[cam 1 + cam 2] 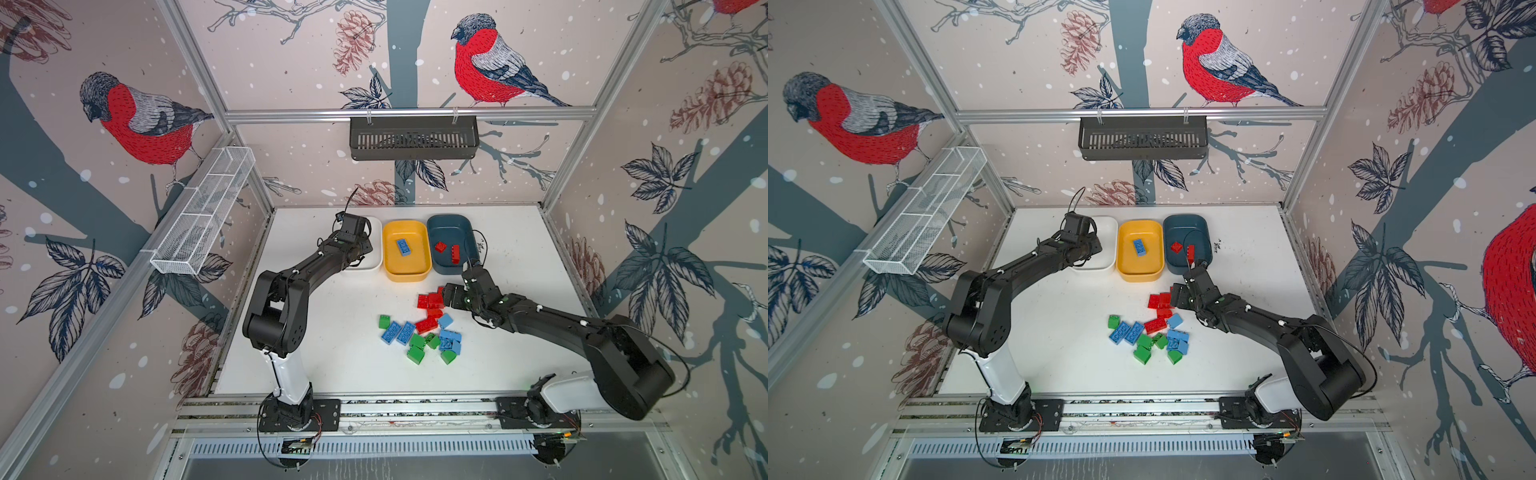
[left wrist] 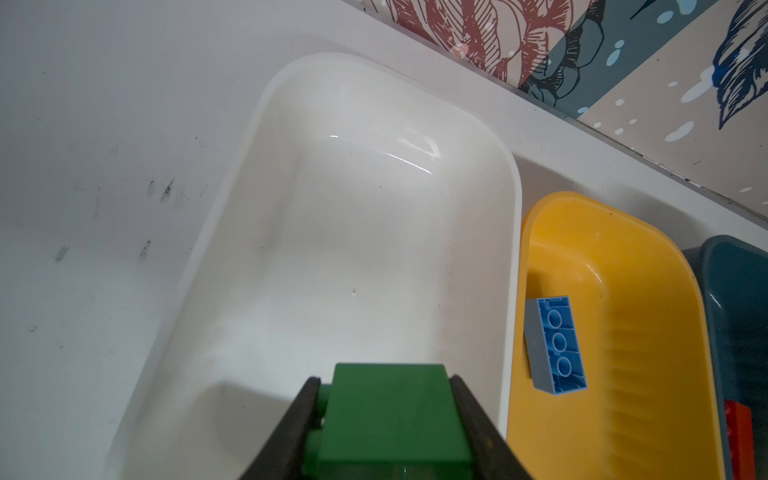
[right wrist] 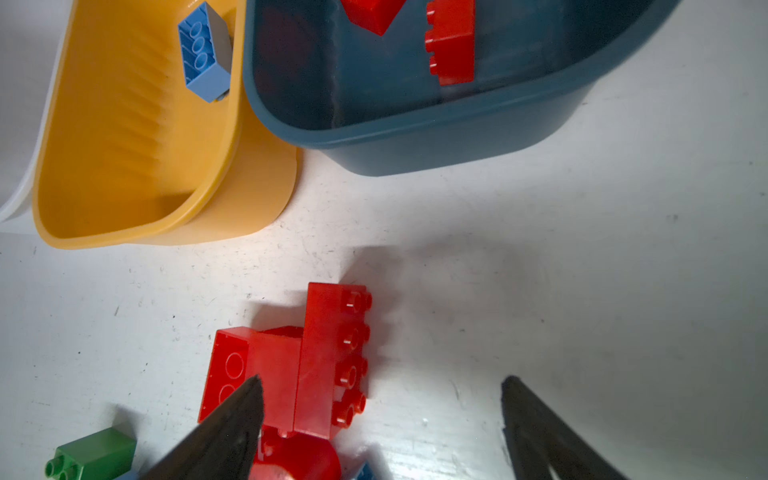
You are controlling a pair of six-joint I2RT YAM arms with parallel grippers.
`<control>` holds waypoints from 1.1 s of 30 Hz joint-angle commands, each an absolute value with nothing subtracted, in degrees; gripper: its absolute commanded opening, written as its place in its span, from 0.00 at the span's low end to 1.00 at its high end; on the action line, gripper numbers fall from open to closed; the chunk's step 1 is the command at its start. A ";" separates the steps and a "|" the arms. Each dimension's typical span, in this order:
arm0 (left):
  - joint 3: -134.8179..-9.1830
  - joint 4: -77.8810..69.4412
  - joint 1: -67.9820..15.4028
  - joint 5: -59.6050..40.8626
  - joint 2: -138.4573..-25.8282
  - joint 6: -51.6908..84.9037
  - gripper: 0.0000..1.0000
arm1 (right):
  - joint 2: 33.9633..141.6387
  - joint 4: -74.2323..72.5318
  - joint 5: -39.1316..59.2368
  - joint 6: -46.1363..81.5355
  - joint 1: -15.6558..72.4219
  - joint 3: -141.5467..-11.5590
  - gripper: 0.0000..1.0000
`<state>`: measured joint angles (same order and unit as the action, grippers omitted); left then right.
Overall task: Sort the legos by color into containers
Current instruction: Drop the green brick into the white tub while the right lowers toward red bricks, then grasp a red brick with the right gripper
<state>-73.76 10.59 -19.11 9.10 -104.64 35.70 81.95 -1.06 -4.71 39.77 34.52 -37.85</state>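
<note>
Left gripper (image 2: 384,379): mine, pinching a chunky green plastic brick (image 2: 386,419) above the shallow white plastic tub (image 2: 357,104).
Right gripper (image 3: 382,380): jaws spread, low over red plastic bricks (image 3: 324,357) on the white table (image 3: 540,270).
Yellow plastic tub (image 3: 104,124): one long blue brick (image 3: 203,54).
Dark teal tub (image 3: 415,141): two red studded bricks (image 3: 451,41).

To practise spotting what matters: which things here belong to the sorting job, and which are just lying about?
Job: loose legos, green lego in left hand, white tub, yellow tub, teal tub.
Lying about: black basket, wire basket.
</note>
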 commanded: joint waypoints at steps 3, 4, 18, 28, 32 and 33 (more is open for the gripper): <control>-72.38 9.79 -18.99 8.10 -102.86 33.94 0.68 | 84.96 -2.63 -5.38 41.96 35.30 -39.89 0.76; -71.63 9.07 -18.98 8.09 -102.10 33.66 0.71 | 85.77 -2.72 -5.49 42.17 35.33 -40.34 0.75; -67.21 5.09 -18.98 5.95 -97.31 31.75 0.97 | 96.69 0.81 -9.13 43.11 36.34 -49.08 0.47; -66.37 4.62 -18.98 4.82 -96.16 30.66 0.97 | 97.56 5.69 -14.15 40.87 37.97 -48.57 0.42; -66.04 4.31 -18.98 5.17 -95.76 30.77 0.97 | 99.09 6.76 -13.40 39.56 38.19 -49.56 0.37; -65.91 4.27 -18.99 5.14 -95.71 30.77 0.97 | 99.35 6.77 -13.55 39.38 38.33 -49.65 0.35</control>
